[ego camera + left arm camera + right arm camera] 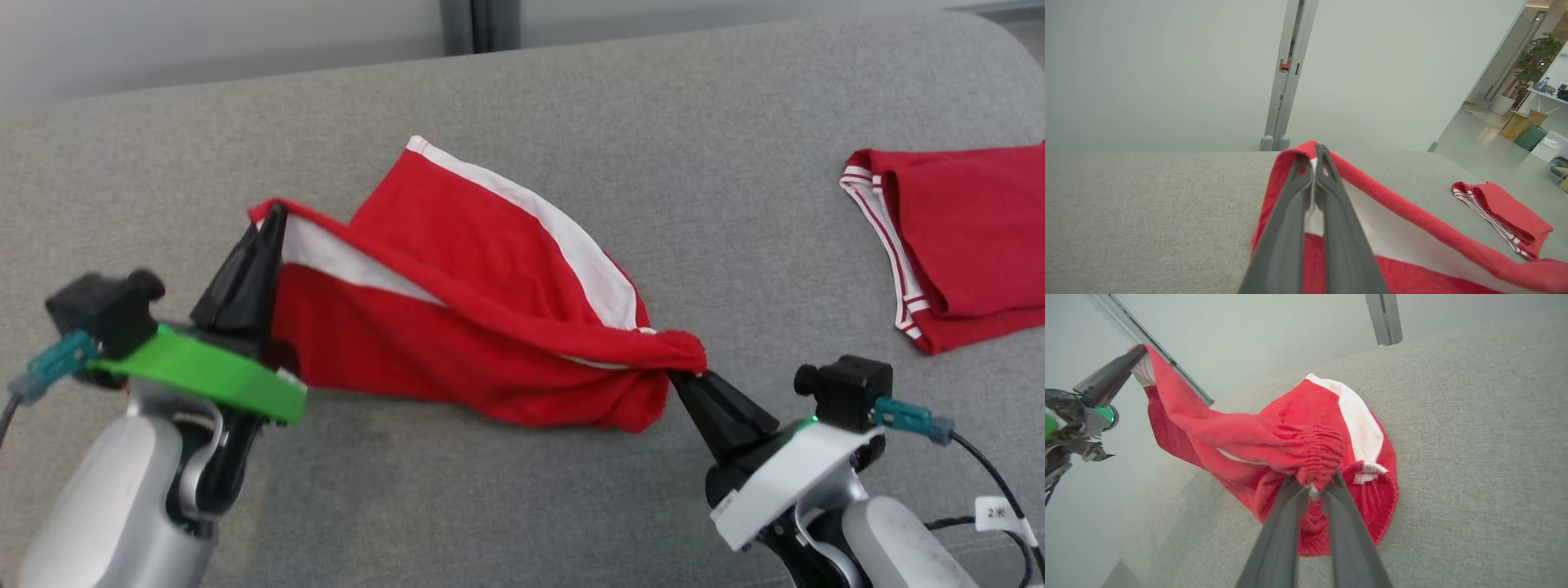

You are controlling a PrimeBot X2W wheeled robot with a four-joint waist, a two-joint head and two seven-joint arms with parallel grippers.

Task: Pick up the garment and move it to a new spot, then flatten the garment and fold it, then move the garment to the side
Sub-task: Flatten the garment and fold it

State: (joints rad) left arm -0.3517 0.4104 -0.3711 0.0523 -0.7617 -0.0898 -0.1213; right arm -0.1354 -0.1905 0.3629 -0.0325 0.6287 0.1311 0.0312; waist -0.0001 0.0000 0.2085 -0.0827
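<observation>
you have the red garment (457,327) strung between both grippers. its far part, with the white stripe, lies on the grey cushion (571,506), and its near edge is lifted. the left gripper (273,216) is pinched tight on a corner of the edge, held high. the right gripper (682,380) is clamped on a bunched, gathered wad of cloth, held up off the cushion. judge it light, soft and limp: it sags and creases and won't keep a shape. take it by corners and seams with thin pinches, not wads. that right-hand bunch looks likely to hinder flattening. as for what holds what, the cushion bears this garment and a folded red garment (963,237), well apart at your right.
</observation>
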